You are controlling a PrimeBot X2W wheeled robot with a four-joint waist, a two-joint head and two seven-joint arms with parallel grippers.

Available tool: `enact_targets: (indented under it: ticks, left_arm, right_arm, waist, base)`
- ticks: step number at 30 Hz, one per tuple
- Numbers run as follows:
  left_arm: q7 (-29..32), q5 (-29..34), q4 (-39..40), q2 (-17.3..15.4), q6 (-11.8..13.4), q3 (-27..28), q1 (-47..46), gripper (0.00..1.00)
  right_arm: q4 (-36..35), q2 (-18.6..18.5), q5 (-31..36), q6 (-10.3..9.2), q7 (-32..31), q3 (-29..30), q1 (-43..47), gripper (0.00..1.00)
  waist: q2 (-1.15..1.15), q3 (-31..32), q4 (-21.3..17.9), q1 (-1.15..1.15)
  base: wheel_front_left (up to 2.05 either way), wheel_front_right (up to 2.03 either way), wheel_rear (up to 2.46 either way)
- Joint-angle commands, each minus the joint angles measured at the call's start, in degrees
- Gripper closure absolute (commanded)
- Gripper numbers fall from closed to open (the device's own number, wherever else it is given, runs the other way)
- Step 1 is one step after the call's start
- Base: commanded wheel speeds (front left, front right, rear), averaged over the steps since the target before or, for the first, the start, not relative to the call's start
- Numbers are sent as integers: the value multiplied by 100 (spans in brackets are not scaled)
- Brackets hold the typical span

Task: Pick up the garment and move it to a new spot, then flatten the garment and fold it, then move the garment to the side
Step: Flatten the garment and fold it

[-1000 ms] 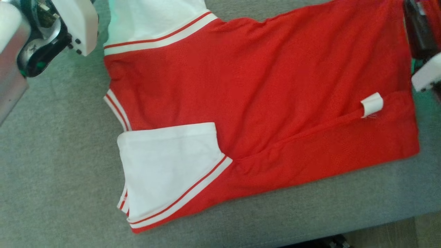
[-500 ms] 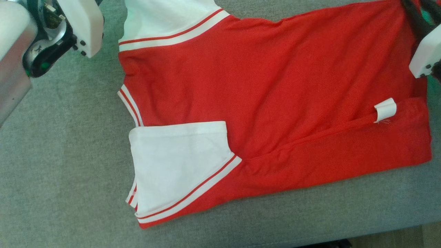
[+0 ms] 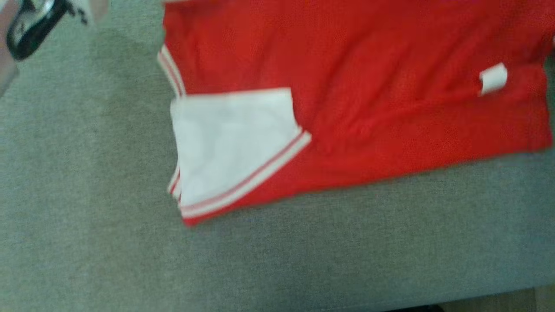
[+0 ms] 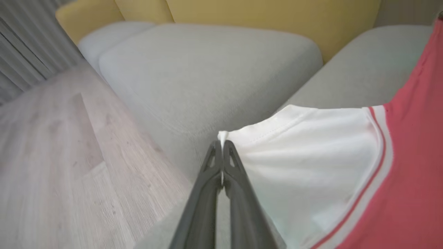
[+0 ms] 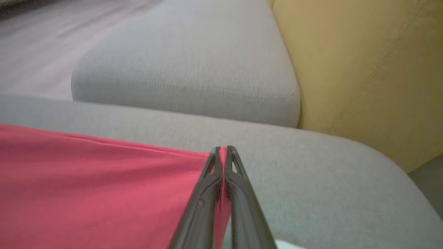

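Your left gripper (image 4: 222,142) jaws pinch the white sleeve (image 4: 297,148) corner, right gripper (image 5: 223,149) jaws pinch a red corner of the red-and-white jersey garment (image 3: 368,86), spread on the grey fabric sofa cushion (image 3: 86,216). Two far-apart grips probably lift it taut, not bunched.

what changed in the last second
The right claw closed onto a red corner of the red and white fabric shirt. The view shift is the head camera moving. The left claw stays shut on the white sleeve; the shirt stays spread on the grey cushion.
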State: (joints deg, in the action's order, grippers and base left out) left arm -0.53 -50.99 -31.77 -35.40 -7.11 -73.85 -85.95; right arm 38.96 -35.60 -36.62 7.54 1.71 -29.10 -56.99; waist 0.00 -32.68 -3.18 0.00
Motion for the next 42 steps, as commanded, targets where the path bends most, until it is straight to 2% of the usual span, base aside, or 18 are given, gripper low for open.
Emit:
enact_targets:
  ticks: [1, 8, 12, 14, 21, 30, 33, 36, 38, 40, 41, 42]
  left_arm:
    - [-193, 55, -36, -79, 45, 336, -375, 100]
    - [-426, -180, -1, 75, 8, 354, -130, 100]
    - [-574, -308, 417, -75, -5, 304, 300, 100]
    - [-662, -269, 701, -227, 72, 272, 546, 100]
    - [-981, -189, 1951, -655, 703, 201, 1524, 100]
    - [-1119, -186, 3615, -1254, 1652, 164, 2523, 100]
    - [-1134, -164, 4015, -1368, 1884, 148, 2780, 100]
    - [-1162, -212, 4259, -1372, 2033, 135, 3029, 100]
    - [-1189, -255, 4305, -1314, 2065, 126, 3184, 100]
    - [-1225, -301, 4277, -1200, 2064, 117, 3345, 100]
    - [-1264, -385, 4199, -1032, 2024, 109, 3531, 100]
    - [-1289, -435, 4137, -940, 1997, 106, 3627, 100]
  right_arm:
    - [-54, -158, -111, -5, 141, 97, 16, 100]
    - [-93, -223, -484, -5, 337, 182, 344, 100]
    - [-314, -326, -870, -5, 504, 248, 817, 100]
    - [-396, -405, -946, -5, 604, 266, 1060, 100]
    - [-448, -577, -1024, -5, 885, 508, 1737, 100]
    - [-635, -617, -983, -5, 1116, 960, 2643, 100]
    - [-709, -591, -929, -5, 1145, 1086, 2923, 96]
    - [-803, -537, -835, -5, 1171, 1211, 3181, 99]
    - [-863, -484, -773, -5, 1181, 1284, 3325, 98]
    - [-908, -437, -683, -5, 1191, 1343, 3442, 88]
    - [-1003, -401, -605, -5, 1152, 1306, 3572, 28]
    - [-1011, -394, -557, -5, 1162, 1357, 3623, 0]
  waist:
    - [0, 23, 58, 0]
    - [0, 160, 251, 0]
    - [0, 278, 382, 0]
    - [0, 346, 424, 0]
    - [0, 579, 635, 0]
    - [0, 803, 827, 0]
    - [0, 854, 887, 0]
    - [0, 881, 932, 0]
    - [0, 884, 946, 0]
    - [0, 879, 950, 0]
    - [0, 881, 950, 0]
    - [0, 885, 946, 0]
  base:
    - [0, 0, 0]
    - [0, 0, 0]
    - [0, 0, 0]
    - [0, 0, 0]
    - [0, 0, 0]
    - [0, 0, 0]
    - [0, 0, 0]
    - [0, 0, 0]
    - [0, 0, 0]
    - [0, 0, 0]
    - [0, 0, 0]
    - [0, 0, 0]
